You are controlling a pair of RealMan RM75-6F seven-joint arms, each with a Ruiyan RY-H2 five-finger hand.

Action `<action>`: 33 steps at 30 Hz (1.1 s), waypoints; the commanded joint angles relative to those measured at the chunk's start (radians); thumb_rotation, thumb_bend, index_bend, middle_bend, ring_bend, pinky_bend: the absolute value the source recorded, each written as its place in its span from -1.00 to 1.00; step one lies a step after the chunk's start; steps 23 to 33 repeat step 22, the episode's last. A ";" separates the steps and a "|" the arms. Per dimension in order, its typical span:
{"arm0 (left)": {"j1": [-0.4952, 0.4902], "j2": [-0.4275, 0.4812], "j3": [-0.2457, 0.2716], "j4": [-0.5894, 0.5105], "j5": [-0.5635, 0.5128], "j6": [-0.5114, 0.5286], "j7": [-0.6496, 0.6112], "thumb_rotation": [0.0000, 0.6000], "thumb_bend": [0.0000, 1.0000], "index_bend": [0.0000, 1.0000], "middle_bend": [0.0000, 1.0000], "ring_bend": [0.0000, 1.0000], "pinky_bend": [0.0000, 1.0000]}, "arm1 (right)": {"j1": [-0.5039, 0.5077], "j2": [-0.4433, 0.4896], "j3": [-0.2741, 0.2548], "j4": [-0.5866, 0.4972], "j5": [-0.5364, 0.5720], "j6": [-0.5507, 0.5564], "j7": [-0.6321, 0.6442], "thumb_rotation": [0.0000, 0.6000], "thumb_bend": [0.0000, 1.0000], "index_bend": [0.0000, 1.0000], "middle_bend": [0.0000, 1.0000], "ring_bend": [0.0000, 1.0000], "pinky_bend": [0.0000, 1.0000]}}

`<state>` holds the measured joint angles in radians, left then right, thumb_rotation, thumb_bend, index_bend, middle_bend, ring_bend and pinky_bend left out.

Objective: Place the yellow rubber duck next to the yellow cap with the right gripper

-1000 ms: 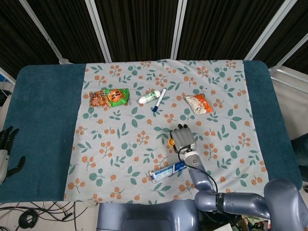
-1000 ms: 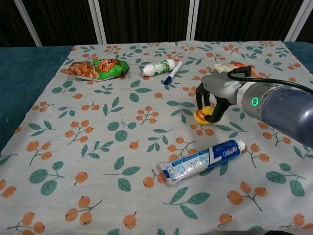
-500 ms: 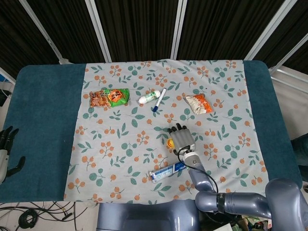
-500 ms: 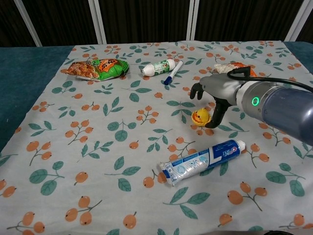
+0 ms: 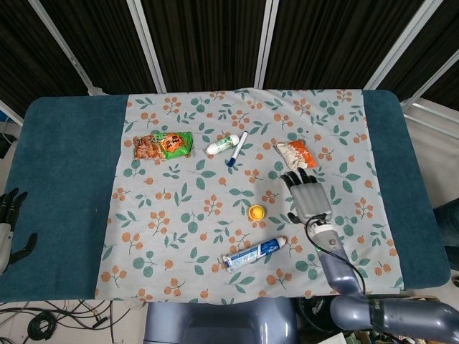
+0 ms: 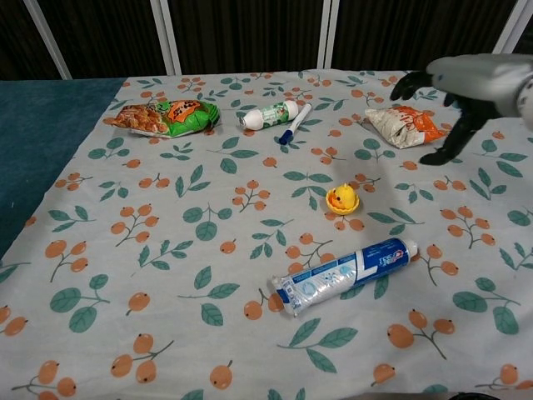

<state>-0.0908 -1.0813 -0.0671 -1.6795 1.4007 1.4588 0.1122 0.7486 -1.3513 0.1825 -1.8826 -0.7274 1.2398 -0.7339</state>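
Since a second ago my right robot hand (image 5: 307,195) has let go of the yellow rubber duck (image 5: 256,212) and lifted off to the robot's right; it now hangs above the cloth with fingers spread, holding nothing, well apart from the duck. The duck sits upright on the floral tablecloth (image 5: 186,236), between the toothpaste tube (image 6: 344,274) nearer the robot and the blue marker (image 6: 294,122) farther back. I cannot make out a separate yellow cap in either view, so whether the placement is good is my judgement only: the release looks done, and the sensible thing is to retreat high and slow so no finger clips the duck. Left robot hand (image 5: 8,223) hovers above the counter's left end, fingers apart, idle. Materials, large to small: the counter (image 5: 64,179) has a teal, felt-like top; the cloth is thin printed fabric lying flat with a few soft wrinkles; the green-and-orange snack bag (image 6: 163,116) and the white-orange pouch (image 6: 400,125) are crinkly foil; the toothpaste tube is a glossy, soft laminate, flattened; the small white bottle (image 6: 268,115) is a rigid cylinder lying on its side; the marker is slim hard plastic; the duck is rounded, squashy rubber, likely to roll if nudged.
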 commanded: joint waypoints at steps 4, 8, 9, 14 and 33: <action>0.001 -0.004 0.000 0.003 0.005 0.007 0.012 1.00 -0.24 -1.00 -1.00 -1.00 -1.00 | -0.208 0.227 -0.150 -0.136 -0.259 0.126 0.178 1.00 -0.83 -0.81 -0.90 -1.00 -0.63; 0.002 -0.007 -0.001 0.004 0.008 0.015 0.017 1.00 -0.24 -1.00 -1.00 -1.00 -1.00 | -0.325 0.277 -0.239 -0.118 -0.415 0.220 0.274 1.00 -0.83 -0.83 -0.90 -1.00 -0.63; 0.003 -0.008 -0.001 0.004 0.010 0.018 0.019 1.00 -0.24 -1.00 -1.00 -1.00 -1.00 | -0.360 0.279 -0.258 -0.104 -0.448 0.252 0.312 1.00 -0.83 -0.83 -0.90 -1.00 -0.63; 0.007 -0.014 -0.003 0.002 0.023 0.039 0.025 1.00 -0.24 -1.00 -1.00 -1.00 -1.00 | -0.517 0.258 -0.334 0.041 -0.598 0.379 0.538 1.00 -0.83 -0.83 -0.91 -1.00 -0.63; 0.013 -0.022 0.001 0.013 0.048 0.062 0.040 1.00 -0.24 -1.00 -1.00 -1.00 -1.00 | -0.602 0.204 -0.330 0.238 -0.691 0.444 0.680 1.00 -0.83 -0.90 -0.93 -1.00 -0.64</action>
